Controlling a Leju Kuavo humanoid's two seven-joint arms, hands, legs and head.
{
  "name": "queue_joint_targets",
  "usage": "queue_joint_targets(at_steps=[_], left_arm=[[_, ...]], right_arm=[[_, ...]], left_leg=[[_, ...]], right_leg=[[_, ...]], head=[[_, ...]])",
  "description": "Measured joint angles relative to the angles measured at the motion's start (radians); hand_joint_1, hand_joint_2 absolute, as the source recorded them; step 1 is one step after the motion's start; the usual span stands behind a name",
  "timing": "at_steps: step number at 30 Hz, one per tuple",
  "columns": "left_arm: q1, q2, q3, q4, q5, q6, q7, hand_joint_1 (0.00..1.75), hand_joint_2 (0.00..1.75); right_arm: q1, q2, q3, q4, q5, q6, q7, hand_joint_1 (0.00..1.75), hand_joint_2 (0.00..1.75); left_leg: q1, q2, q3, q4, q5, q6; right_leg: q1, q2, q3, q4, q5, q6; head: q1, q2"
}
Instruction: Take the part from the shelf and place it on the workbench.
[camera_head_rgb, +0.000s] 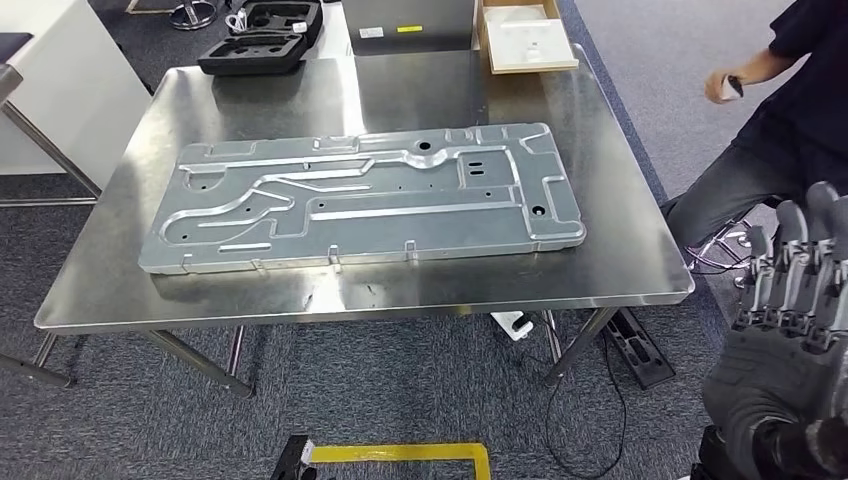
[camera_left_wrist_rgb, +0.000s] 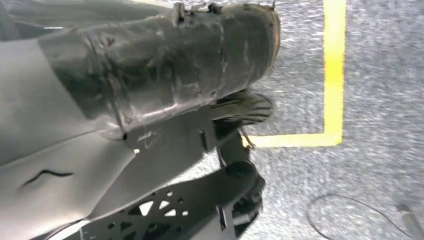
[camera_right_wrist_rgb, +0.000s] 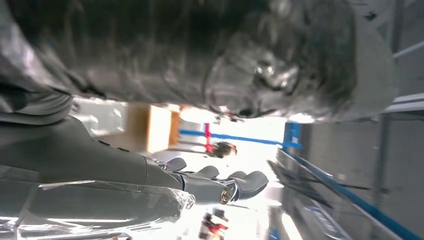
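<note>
Stamped metal panel (camera_head_rgb: 365, 195) lies flat mid-surface (camera_head_rgb: 620, 270), already delivered; your right hand (camera_head_rgb: 790, 330), near right, holds nothing, fingers (camera_head_rgb: 790, 250) spread upright.

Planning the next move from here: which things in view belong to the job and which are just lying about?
Job:
- stamped metal part, lying flat on the workbench
- steel workbench
- right hand, raised beside the bench, holding nothing

Lying about:
- black foam trays at the far edge
- cardboard box
- power strip and cables on the floor
- person seated at the right
</note>
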Motion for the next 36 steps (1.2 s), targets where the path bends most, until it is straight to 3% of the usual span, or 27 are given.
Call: queue_joint_targets(at_steps=[2, 3, 5, 6, 7, 9, 10, 11, 12, 13, 14, 15, 17, 18, 20, 21, 22, 25, 26, 27, 28, 29, 30, 31, 33, 34, 36], left_arm=[[-0.003, 0.001, 0.000, 0.000, 0.000, 0.004, 0.005, 0.00, 0.00], [-0.004, 0.001, 0.000, 0.000, 0.000, 0.006, 0.006, 0.00, 0.00], [-0.004, 0.002, 0.001, 0.000, 0.000, 0.008, 0.008, 0.00, 0.00], [-0.004, 0.003, 0.001, 0.000, 0.001, 0.009, 0.009, 0.00, 0.00], [-0.004, 0.004, 0.001, 0.000, 0.001, 0.010, 0.010, 0.00, 0.00], [-0.004, 0.005, 0.001, 0.000, 0.003, 0.012, 0.011, 0.00, 0.00], [-0.004, 0.006, 0.001, 0.000, 0.004, 0.013, 0.011, 0.00, 0.00], [-0.004, 0.006, 0.001, 0.000, 0.006, 0.014, 0.011, 0.00, 0.00], [-0.003, 0.006, 0.001, 0.000, 0.008, 0.014, 0.011, 0.00, 0.00], [-0.003, 0.006, 0.001, 0.000, 0.011, 0.014, 0.011, 0.00, 0.00], [-0.002, 0.006, 0.001, 0.000, 0.014, 0.014, 0.011, 0.00, 0.00], [-0.001, 0.006, 0.001, 0.000, 0.016, 0.014, 0.011, 0.00, 0.00], [0.000, 0.006, 0.001, 0.000, 0.018, 0.015, 0.012, 0.00, 0.00], [0.000, 0.006, 0.001, 0.000, 0.017, 0.016, 0.013, 0.00, 0.00], [0.001, 0.005, 0.001, 0.000, 0.017, 0.017, 0.017, 0.00, 0.00], [0.001, 0.004, 0.001, 0.000, 0.016, 0.017, 0.018, 0.00, 0.00], [0.001, 0.002, 0.001, 0.000, 0.016, 0.017, 0.020, 0.00, 0.00], [0.002, -0.003, 0.001, 0.000, 0.012, 0.017, 0.021, 0.00, 0.00], [0.002, -0.004, 0.001, 0.000, 0.010, 0.016, 0.022, 0.00, 0.00], [0.003, -0.005, 0.001, 0.000, 0.006, 0.016, 0.024, 0.00, 0.00], [0.003, -0.007, 0.001, 0.000, 0.003, 0.016, 0.026, 0.00, 0.00], [0.003, -0.008, 0.001, 0.000, -0.001, 0.019, 0.027, 0.00, 0.00], [0.002, -0.010, 0.001, 0.000, -0.004, 0.023, 0.028, 0.00, 0.00], [0.000, -0.012, 0.001, 0.000, -0.007, 0.028, 0.029, 0.00, 0.00], [-0.005, -0.016, 0.001, 0.000, -0.015, 0.037, 0.031, 0.00, 0.00], [-0.007, -0.018, 0.001, 0.000, -0.018, 0.041, 0.033, 0.00, 0.00], [-0.006, -0.020, 0.001, 0.000, -0.020, 0.045, 0.035, 0.00, 0.00]], right_arm=[[0.021, 0.010, 0.000, 0.010, -0.024, 0.000, -0.015, 0.00, 0.00], [0.029, 0.015, 0.000, 0.016, -0.032, -0.001, -0.020, 0.00, 0.00], [0.043, 0.022, -0.001, 0.028, -0.041, -0.003, -0.024, 0.00, 0.00], [0.050, 0.025, -0.002, 0.035, -0.042, -0.004, -0.021, 0.00, 0.00], [0.059, 0.027, -0.004, 0.042, -0.042, -0.005, -0.015, 0.00, 0.00], [0.078, 0.030, -0.010, 0.064, -0.038, -0.005, 0.000, 0.00, 0.00], [0.090, 0.032, -0.015, 0.079, -0.040, -0.005, 0.003, 0.00, 0.00], [0.104, 0.034, -0.020, 0.096, -0.048, -0.005, 0.002, 0.00, 0.00], [0.118, 0.037, -0.025, 0.116, -0.062, -0.005, -0.003, 0.00, 0.00], [0.132, 0.040, -0.031, 0.138, -0.085, -0.005, -0.009, 0.00, 0.00], [0.144, 0.044, -0.037, 0.164, -0.116, -0.005, -0.015, 0.00, 0.00], [0.154, 0.047, -0.041, 0.194, -0.153, -0.005, -0.020, 0.00, 0.00], [0.171, 0.051, -0.046, 0.265, -0.235, -0.005, -0.034, 0.00, 0.00], [0.176, 0.053, -0.048, 0.312, -0.288, -0.004, -0.047, 0.00, 0.00], [0.177, 0.060, -0.049, 0.438, -0.451, 0.018, -0.092, 0.00, 0.00], [0.170, 0.068, -0.049, 0.522, -0.555, 0.039, -0.125, 0.00, 0.00], [0.160, 0.078, -0.049, 0.616, -0.654, 0.068, -0.167, 0.00, 0.00], [0.117, 0.120, -0.049, 0.930, -0.864, 0.168, -0.309, 0.00, 0.00], [0.101, 0.136, -0.049, 1.027, -0.904, 0.196, -0.330, 0.00, 0.00], [0.086, 0.151, -0.049, 1.115, -0.931, 0.220, -0.330, 0.00, 0.00], [0.071, 0.166, -0.049, 1.196, -0.951, 0.240, -0.313, 0.00, 0.00], [0.058, 0.180, -0.049, 1.274, -0.969, 0.257, -0.288, 0.00, 0.00], [0.046, 0.194, -0.049, 1.340, -0.982, 0.270, -0.263, 0.00, 0.00], [0.032, 0.209, -0.049, 1.410, -0.994, 0.279, -0.232, 0.00, 0.00], [0.003, 0.236, -0.049, 1.544, -1.012, 0.289, -0.174, 0.00, 0.00], [-0.007, 0.248, -0.049, 1.604, -1.019, 0.291, -0.149, 0.00, 0.00], [-0.014, 0.262, -0.049, 1.677, -1.026, 0.293, -0.125, 0.00, 0.00]], left_leg=[[-0.006, -0.003, 0.095, -0.136, -0.021, 0.009], [-0.011, -0.003, 0.114, -0.172, -0.030, 0.013], [-0.015, 0.000, 0.107, -0.187, -0.010, 0.025], [-0.015, 0.003, 0.099, -0.193, 0.002, 0.033], [-0.013, 0.006, 0.087, -0.198, 0.018, 0.043], [-0.012, 0.010, 0.057, -0.200, 0.045, 0.057], [-0.013, 0.010, 0.040, -0.197, 0.058, 0.059], [-0.013, 0.011, 0.022, -0.194, 0.071, 0.058], [-0.013, 0.011, 0.002, -0.190, 0.084, 0.057], [-0.013, 0.012, -0.021, -0.183, 0.096, 0.055], [-0.013, 0.012, -0.044, -0.174, 0.106, 0.051], [-0.013, 0.012, -0.065, -0.162, 0.114, 0.047], [-0.014, 0.012, -0.092, -0.140, 0.126, 0.037], [-0.014, 0.012, -0.096, -0.134, 0.132, 0.032], [-0.009, 0.011, -0.100, -0.131, 0.142, 0.020], [-0.006, 0.009, -0.105, -0.124, 0.132, 0.014], [-0.003, 0.008, -0.115, -0.103, 0.101, 0.009], [0.001, 0.006, -0.151, 0.046, -0.050, -0.006], [0.003, 0.006, -0.154, 0.099, -0.069, -0.010], [0.005, 0.006, -0.146, 0.131, -0.061, -0.014], [0.007, 0.006, -0.125, 0.133, -0.033, -0.016], [0.009, 0.005, -0.088, 0.103, -0.001, -0.016], [0.010, 0.005, -0.036, 0.046, 0.016, -0.014], [0.008, 0.003, 0.024, -0.034, 0.015, -0.011], [0.003, 0.000, 0.108, -0.159, -0.016, -0.001], [-0.003, -0.001, 0.120, -0.190, -0.025, 0.004], [-0.005, 0.003, 0.109, -0.203, -0.011, 0.020]], right_leg=[[-0.001, 0.000, -0.009, -0.003, 0.021, 0.009], [-0.003, 0.000, -0.008, -0.007, 0.032, 0.016], [-0.008, 0.001, -0.009, -0.017, 0.047, 0.027], [-0.009, 0.002, -0.015, -0.009, 0.031, 0.031], [-0.008, 0.003, -0.025, 0.018, -0.007, 0.032], [-0.007, 0.003, -0.050, 0.123, -0.119, 0.033], [-0.006, 0.004, -0.058, 0.187, -0.158, 0.034], [-0.005, 0.004, -0.059, 0.237, -0.167, 0.035], [-0.005, 0.004, -0.049, 0.266, -0.150, 0.037], [-0.005, 0.003, -0.025, 0.262, -0.118, 0.037], [-0.005, 0.003, 0.017, 0.223, -0.089, 0.037], [-0.005, 0.002, 0.073, 0.156, -0.085, 0.037], [0.000, 0.003, 0.167, 0.017, -0.124, 0.033], [0.004, 0.003, 0.188, -0.021, -0.144, 0.030], [0.008, 0.001, 0.184, -0.034, -0.139, 0.017], [0.008, -0.001, 0.177, -0.036, -0.128, 0.010], [0.007, -0.003, 0.167, -0.039, -0.115, 0.002], [0.007, -0.007, 0.121, -0.042, -0.074, -0.008], [0.007, -0.008, 0.103, -0.041, -0.060, -0.007], [0.007, -0.009, 0.085, -0.039, -0.046, -0.006], [0.007, -0.009, 0.066, -0.038, -0.034, -0.005], [0.006, -0.010, 0.049, -0.036, -0.023, -0.003], [0.006, -0.009, 0.035, -0.034, -0.012, -0.001], [0.006, -0.009, 0.024, -0.032, -0.003, 0.003], [0.005, -0.008, 0.010, -0.031, 0.018, 0.013], [0.003, -0.009, 0.006, -0.033, 0.029, 0.019], [-0.001, -0.007, -0.003, -0.032, 0.038, 0.030]], head=[[0.002, 0.000], [-0.001, 0.000], [-0.002, 0.000], [-0.003, 0.000], [0.001, 0.000], [0.006, 0.000], [0.008, 0.000], [0.008, 0.000], [0.008, 0.000], [0.009, 0.000], [0.009, 0.000], [0.009, 0.000], [0.008, 0.000], [0.008, 0.000], [0.011, 0.000], [0.012, 0.000], [0.011, 0.000], [0.004, 0.000], [0.003, 0.000], [0.003, 0.000], [0.002, 0.000], [0.002, 0.000], [0.002, 0.000], [0.002, 0.000], [0.003, 0.000], [0.003, 0.000], [0.004, 0.000]])
